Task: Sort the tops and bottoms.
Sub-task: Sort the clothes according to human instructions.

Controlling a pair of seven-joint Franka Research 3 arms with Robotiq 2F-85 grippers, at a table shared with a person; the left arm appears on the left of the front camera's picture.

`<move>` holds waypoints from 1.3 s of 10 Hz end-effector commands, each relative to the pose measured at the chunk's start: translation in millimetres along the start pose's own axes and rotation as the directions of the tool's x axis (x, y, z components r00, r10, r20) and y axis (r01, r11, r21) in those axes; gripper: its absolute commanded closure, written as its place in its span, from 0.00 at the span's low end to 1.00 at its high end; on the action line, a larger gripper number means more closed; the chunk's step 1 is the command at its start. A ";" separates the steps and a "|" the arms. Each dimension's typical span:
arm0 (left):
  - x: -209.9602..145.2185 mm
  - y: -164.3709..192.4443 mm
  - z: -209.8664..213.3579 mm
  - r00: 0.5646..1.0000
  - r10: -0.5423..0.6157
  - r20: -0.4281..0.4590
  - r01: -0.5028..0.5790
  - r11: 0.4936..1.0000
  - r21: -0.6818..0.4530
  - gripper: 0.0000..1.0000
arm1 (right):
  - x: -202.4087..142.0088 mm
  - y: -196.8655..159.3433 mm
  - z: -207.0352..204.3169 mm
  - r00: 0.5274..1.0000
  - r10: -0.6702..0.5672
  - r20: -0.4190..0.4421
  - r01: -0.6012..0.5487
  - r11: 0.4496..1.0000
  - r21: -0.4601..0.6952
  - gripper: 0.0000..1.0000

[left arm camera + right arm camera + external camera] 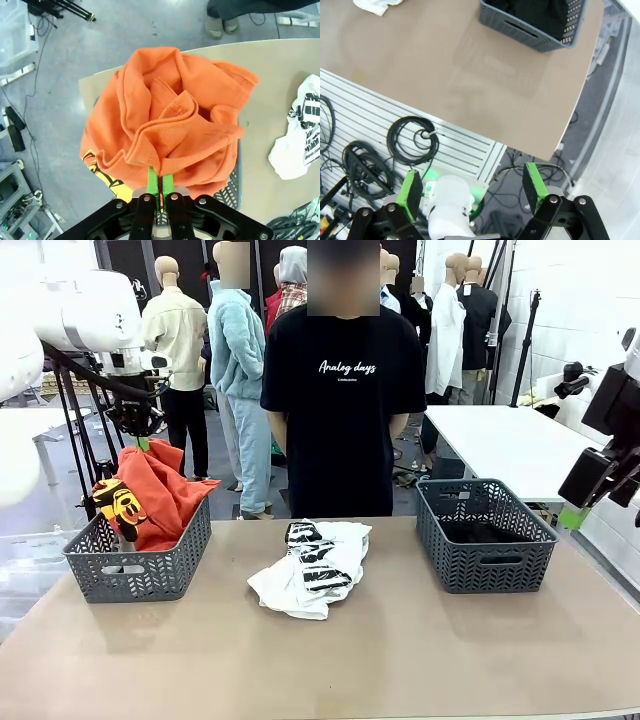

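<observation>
- Grips crumpled orange fabric top (170,115) with left end effector (159,177), grey plastic basket (140,575) directly below.
- Holds right end effector (470,187) spread, empty.
- Calls next for release into basket.

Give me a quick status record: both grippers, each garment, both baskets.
left gripper: shut on the orange top, above the left basket
orange top: hanging from the left gripper, lower part draped into the left basket
white top: crumpled on the table between the baskets, nothing touching it
right gripper: open, holding nothing, raised by the table's right end
right basket: holds a dark garment
person: standing at the far side, not reaching in
</observation>
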State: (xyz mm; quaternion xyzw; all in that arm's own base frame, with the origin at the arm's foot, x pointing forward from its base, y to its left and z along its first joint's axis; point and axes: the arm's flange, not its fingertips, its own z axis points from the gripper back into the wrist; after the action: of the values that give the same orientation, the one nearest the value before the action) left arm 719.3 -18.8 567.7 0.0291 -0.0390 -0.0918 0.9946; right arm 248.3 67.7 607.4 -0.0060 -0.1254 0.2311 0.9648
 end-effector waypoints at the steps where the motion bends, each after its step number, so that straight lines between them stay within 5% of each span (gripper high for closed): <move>1: 2.9 7.6 12.5 1.000 0.013 0.019 -0.013 1.000 0.011 1.00 | -0.6 0.2 -1.4 1.000 -0.004 -0.011 0.004 1.000 -0.003 0.00; 3: -11.6 -20.7 -31.5 0.997 -0.081 0.013 0.080 0.995 0.063 1.00 | -0.6 0.2 -1.4 1.000 -0.004 -0.011 0.004 1.000 -0.003 0.00; 6: -54.0 -19.6 -89.8 0.999 0.020 -0.035 -0.022 0.997 -0.067 1.00 | -0.6 0.2 -1.4 1.000 -0.004 -0.011 0.004 1.000 -0.003 0.00; 12: -88.7 -14.5 -103.4 0.993 0.109 -0.042 -0.114 0.980 -0.164 1.00 | -0.6 0.2 -1.4 1.000 -0.004 -0.011 0.004 1.000 -0.003 0.00; 13: -88.3 -15.4 -103.2 0.993 0.110 -0.044 -0.116 0.978 -0.172 0.93 | -0.6 0.2 -1.4 1.000 -0.004 -0.011 0.004 1.000 -0.003 0.00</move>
State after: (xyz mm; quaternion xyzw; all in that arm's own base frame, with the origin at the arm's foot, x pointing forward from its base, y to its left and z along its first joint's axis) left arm 645.7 -11.0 464.6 -0.0465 -0.0111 -0.0400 0.9981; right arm 248.3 67.7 607.4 -0.0060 -0.1255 0.2312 0.9648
